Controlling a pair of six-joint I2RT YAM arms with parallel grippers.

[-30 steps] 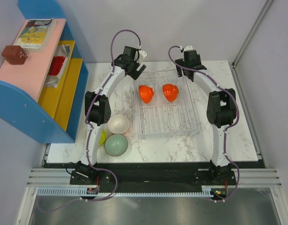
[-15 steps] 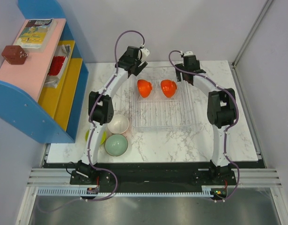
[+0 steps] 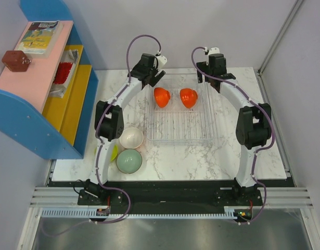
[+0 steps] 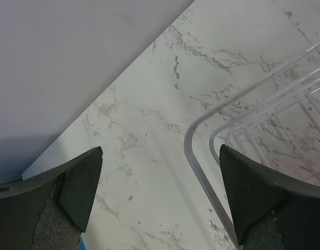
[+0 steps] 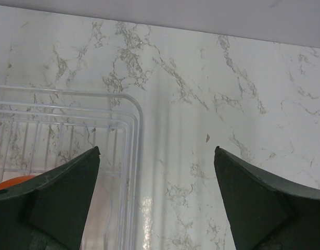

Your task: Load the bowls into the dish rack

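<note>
The clear dish rack (image 3: 180, 133) lies mid-table with two red-orange bowls (image 3: 161, 97) (image 3: 188, 97) standing on edge at its far end. A white-inside bowl (image 3: 131, 138), a pale grey-green bowl (image 3: 129, 161) and a lime-yellow bowl (image 3: 113, 152), mostly hidden behind the left arm, sit on the table left of the rack. My left gripper (image 3: 155, 77) is open and empty above the rack's far-left corner (image 4: 201, 135). My right gripper (image 3: 205, 78) is open and empty above the rack's far-right corner (image 5: 131, 104); an orange bowl's edge (image 5: 14, 181) shows there.
A blue-pink-yellow shelf unit (image 3: 40, 78) stands at the left with a book and packets on it. Grey walls close the back and right sides. Bare marble table (image 3: 243, 146) lies right of the rack.
The rack with both orange bowls slid toward the far side and straightened. Both grippers stayed open and now stand above its far corners; the right arm swung outward.
</note>
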